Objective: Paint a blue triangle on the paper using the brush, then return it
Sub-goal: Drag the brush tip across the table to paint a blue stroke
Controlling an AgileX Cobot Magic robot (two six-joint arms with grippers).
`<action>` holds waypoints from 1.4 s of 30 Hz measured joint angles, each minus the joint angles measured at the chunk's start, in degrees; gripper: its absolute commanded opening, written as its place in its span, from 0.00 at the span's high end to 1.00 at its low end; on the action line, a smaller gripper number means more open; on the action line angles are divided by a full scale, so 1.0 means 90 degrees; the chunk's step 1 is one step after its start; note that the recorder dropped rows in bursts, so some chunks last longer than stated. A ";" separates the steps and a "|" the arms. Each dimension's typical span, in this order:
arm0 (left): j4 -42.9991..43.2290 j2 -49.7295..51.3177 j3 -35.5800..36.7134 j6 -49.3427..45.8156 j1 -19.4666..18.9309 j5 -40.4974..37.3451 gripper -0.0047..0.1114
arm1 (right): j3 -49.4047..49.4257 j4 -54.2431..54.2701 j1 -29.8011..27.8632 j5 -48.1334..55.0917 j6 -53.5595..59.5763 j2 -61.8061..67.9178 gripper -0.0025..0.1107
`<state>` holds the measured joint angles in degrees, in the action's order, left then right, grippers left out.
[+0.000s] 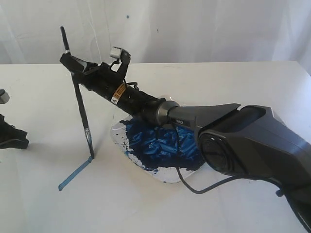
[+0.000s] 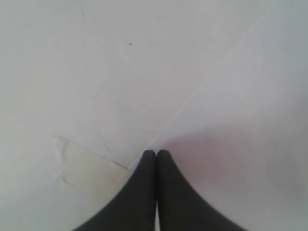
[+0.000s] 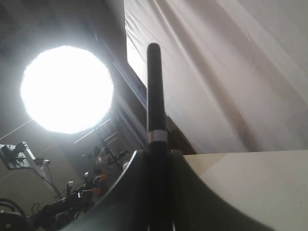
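Note:
My right gripper [image 1: 73,64] reaches across to the left and is shut on the upper part of the brush [image 1: 82,112]. The thin black brush stands nearly upright, its tip down on the paper [image 1: 43,170], which barely stands out from the white table. From the tip one straight blue stroke [image 1: 74,174] runs toward the front left; no triangle shape shows. In the right wrist view the black handle [image 3: 154,96] rises from between the shut jaws of my right gripper [image 3: 158,154]. My left gripper [image 2: 156,152] is shut on nothing, resting over a paper edge [image 2: 202,91].
A white dish [image 1: 119,135] filled with dark blue paint sits just right of the brush, under my right arm [image 1: 233,136]. My left gripper [image 1: 19,141] lies low at the table's far left. A white curtain hangs behind the table.

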<state>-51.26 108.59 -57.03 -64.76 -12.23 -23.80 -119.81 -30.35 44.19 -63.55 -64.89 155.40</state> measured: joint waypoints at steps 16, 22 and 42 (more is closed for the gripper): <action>0.0000 0.0000 0.0000 0.0000 0.0000 0.0000 0.96 | 0.0000 0.0309 -0.0197 -0.0547 -0.0052 0.0000 0.98; 0.0000 0.0000 0.0000 0.0000 0.0000 0.0000 0.96 | 0.0000 -0.0201 -0.0197 -0.0577 -0.0612 0.0000 0.98; 0.0000 0.0000 0.0000 0.0000 0.0000 0.0000 0.96 | 0.0000 -0.1850 0.0669 -0.0618 -0.1276 -0.0329 0.98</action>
<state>-51.26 108.59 -57.03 -64.76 -12.23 -23.80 -119.81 -47.00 50.21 -69.11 -76.38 152.44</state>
